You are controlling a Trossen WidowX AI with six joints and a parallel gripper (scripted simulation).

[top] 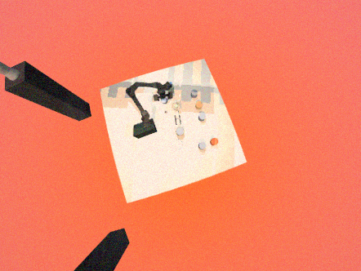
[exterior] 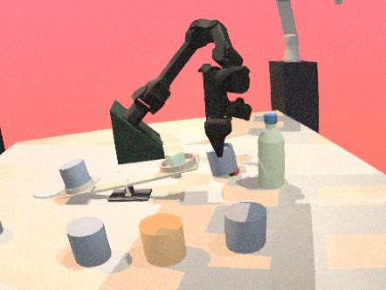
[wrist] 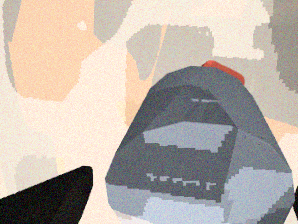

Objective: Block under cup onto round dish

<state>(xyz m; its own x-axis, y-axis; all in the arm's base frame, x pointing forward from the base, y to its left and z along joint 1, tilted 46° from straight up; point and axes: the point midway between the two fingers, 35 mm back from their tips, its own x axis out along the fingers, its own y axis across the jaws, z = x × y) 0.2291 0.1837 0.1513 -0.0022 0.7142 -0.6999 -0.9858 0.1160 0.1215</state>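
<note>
Right now the gripper [top: 165, 97] [exterior: 219, 154] [wrist: 193, 187] stands wide, its fingers spread to either side of a tilted blue-grey cup [top: 164, 100] [exterior: 224, 162] [wrist: 200, 110] and not clamped on it. Whether that cup rests fully on the table [top: 163, 171] [exterior: 349, 175] cannot be told. A small red thing [exterior: 236, 172] [wrist: 225, 71] shows past the cup's edge, just beside it and low down from the fingertips. The block [exterior: 176, 159], pale green, lies uncovered in the ring-shaped holder [exterior: 164, 167] on the raised end of the balance [exterior: 131, 180], to the gripper's left in the exterior view and apart from it. Farther out that way, the beam slopes down to its low end, where the other cup [top: 180, 131] [exterior: 75, 175] stands, leaning with the slope. Beyond that cup, farthest from the gripper, a flat pale disc [exterior: 44, 193] shows in part; it looks like the round dish, and neither the block nor the tilted cup is on it. On the gripper's other side, near the tilted cup, stands a green bottle [exterior: 271, 159] with a blue cap [exterior: 270, 118]. Toward the exterior camera from the gripper, a blue-grey cylinder [exterior: 88, 241], an orange cylinder [top: 198, 104] [exterior: 162, 239] and a wider blue-grey cylinder [exterior: 245, 227] stand upright in a row.
</note>
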